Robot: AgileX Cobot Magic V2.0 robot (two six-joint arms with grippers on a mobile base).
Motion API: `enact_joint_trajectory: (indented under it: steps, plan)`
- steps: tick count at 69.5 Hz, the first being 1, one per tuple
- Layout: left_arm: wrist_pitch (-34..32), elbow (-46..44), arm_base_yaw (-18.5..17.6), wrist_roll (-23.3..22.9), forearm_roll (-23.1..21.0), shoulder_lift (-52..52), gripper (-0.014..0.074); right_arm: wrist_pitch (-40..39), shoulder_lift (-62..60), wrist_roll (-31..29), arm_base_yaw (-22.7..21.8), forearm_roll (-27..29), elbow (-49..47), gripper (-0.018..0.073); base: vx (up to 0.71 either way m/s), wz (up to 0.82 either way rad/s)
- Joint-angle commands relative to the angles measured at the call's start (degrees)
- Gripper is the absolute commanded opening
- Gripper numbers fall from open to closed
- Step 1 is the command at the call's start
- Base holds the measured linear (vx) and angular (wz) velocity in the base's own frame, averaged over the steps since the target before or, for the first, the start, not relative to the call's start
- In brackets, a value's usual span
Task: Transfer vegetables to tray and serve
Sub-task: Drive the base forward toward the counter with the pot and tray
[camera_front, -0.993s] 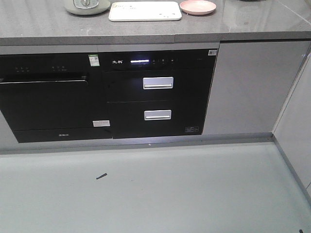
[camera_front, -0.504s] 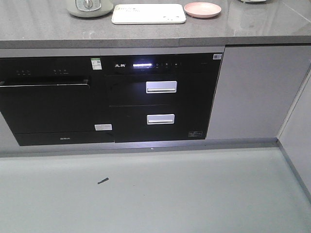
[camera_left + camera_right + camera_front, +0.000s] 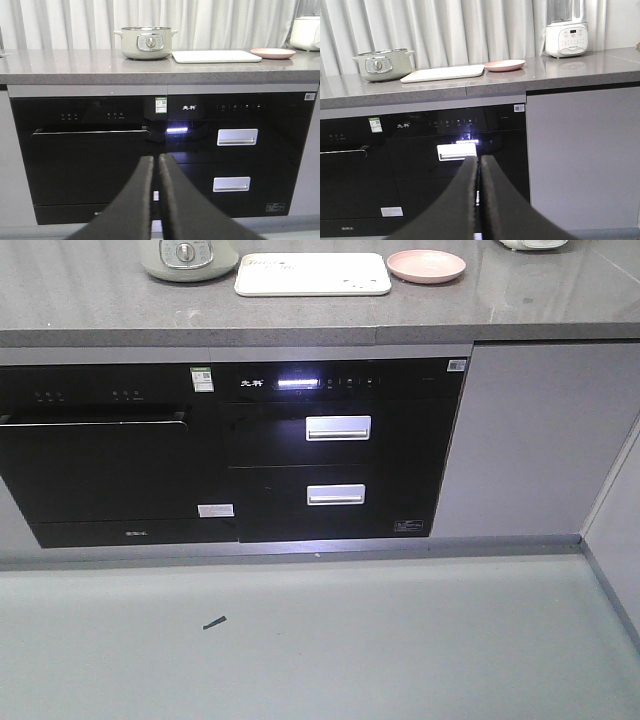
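Front view puts the tray (image 3: 312, 273) at top centre on the counter (image 3: 90, 300), vegetables unseen; with left gripper (image 3: 155, 162) and right gripper (image 3: 479, 162) closed, empty, we judge this the approach step and must next find them.

Front view: top edge cuts the pot (image 3: 190, 255) and the white appliance (image 3: 533, 244). Print on the tray (image 3: 312, 275) too small to read. Can't identify the dark scrap (image 3: 213, 623) on the floor (image 3: 400, 650). Wrist views: tray nearly edge-on (top face barely seen); left pincer (image 3: 156, 159) and right pincer (image 3: 479, 160) run off the bottom edge; blender (image 3: 566, 37) jar cropped at top.
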Motion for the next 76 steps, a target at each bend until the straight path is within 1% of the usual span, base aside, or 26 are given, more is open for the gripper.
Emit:
enact_joint_trajectory:
  steps: [1,76]
  plan:
    - [-4.24,1.25,0.04,-0.13,-0.04,-0.82,-0.0006,-4.54,-0.40,-0.25,-0.35,-0.34,0.91,-0.0003,0.06,0.01]
    - [-4.24,1.25,0.04,-0.13,-0.04,-0.82,-0.0006,-4.54,-0.40,-0.25,-0.35,-0.34,0.91,-0.0003,0.06,0.00]
